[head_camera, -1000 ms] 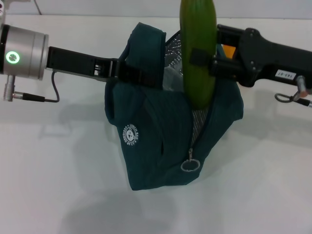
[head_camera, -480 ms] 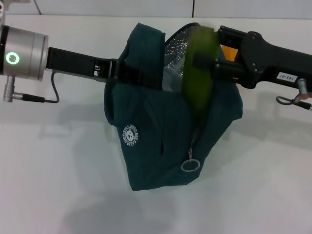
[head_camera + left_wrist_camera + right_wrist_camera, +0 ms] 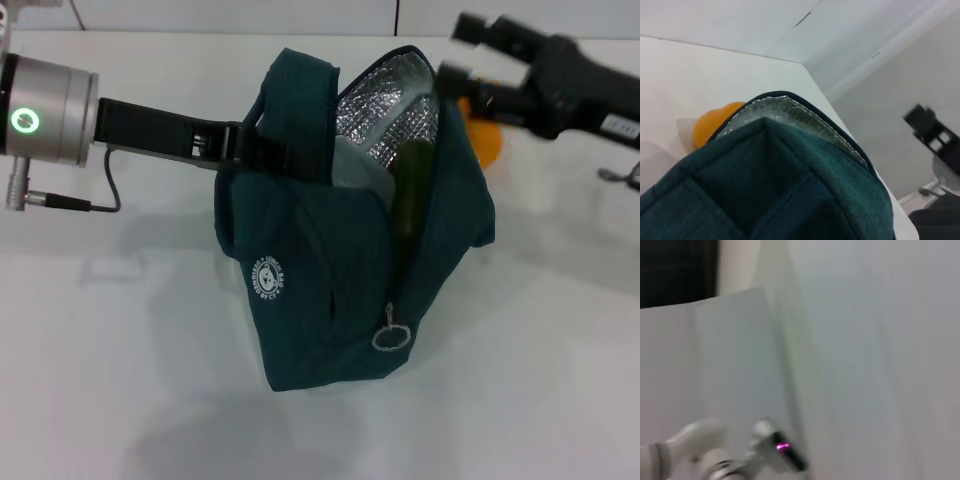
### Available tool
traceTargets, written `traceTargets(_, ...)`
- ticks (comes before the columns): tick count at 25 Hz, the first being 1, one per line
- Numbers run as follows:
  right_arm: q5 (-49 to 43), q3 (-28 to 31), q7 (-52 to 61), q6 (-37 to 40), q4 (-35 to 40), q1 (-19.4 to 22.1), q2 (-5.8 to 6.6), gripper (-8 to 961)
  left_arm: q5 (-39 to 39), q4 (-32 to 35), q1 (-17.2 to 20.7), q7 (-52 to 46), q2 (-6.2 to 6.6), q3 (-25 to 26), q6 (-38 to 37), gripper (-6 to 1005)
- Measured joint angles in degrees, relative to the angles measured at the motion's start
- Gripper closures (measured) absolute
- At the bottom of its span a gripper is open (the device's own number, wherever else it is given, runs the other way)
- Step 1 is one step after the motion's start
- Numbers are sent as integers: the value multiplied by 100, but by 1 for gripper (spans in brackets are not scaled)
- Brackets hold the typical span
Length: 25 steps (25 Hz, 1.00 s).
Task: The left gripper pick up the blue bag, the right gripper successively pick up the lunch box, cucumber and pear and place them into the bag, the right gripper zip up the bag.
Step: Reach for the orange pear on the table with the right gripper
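Left end effector (image 3: 248, 148) clamped on the dark teal fabric bag (image 3: 340, 290), holding its mouth open above the white bench (image 3: 120, 330); dark green cucumber (image 3: 410, 195) inside; right end effector (image 3: 462, 48) apart, empty, near orange pear (image 3: 487, 143).

Our left gripper (image 3: 262, 148) reaches in from the left edge, mid-height, arm level and fingers clamped. Our right gripper (image 3: 462, 52) sits at upper right, fingers spread and empty.
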State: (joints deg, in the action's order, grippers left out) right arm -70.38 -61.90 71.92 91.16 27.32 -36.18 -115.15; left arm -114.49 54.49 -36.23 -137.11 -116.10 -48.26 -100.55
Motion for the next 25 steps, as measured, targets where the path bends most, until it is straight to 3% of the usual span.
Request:
traceTargets(5,-41,512,-49,-596,77,223,135,68,-2,0,4,0,0,1,0,960)
traceTargets(10,-49,523,-434,-1454,172,393,210,69,-4,1,2,0,0,1,0,960)
traceTargets(19,-363,348,-1413,-3167,-106,256,-16,71,-4,1,-17,7,-1,1,17,960)
traceTargets(25,-287,362,-1810,-3336,-563,-57,-60,72,3,-5,0,9,-53,1,136,960)
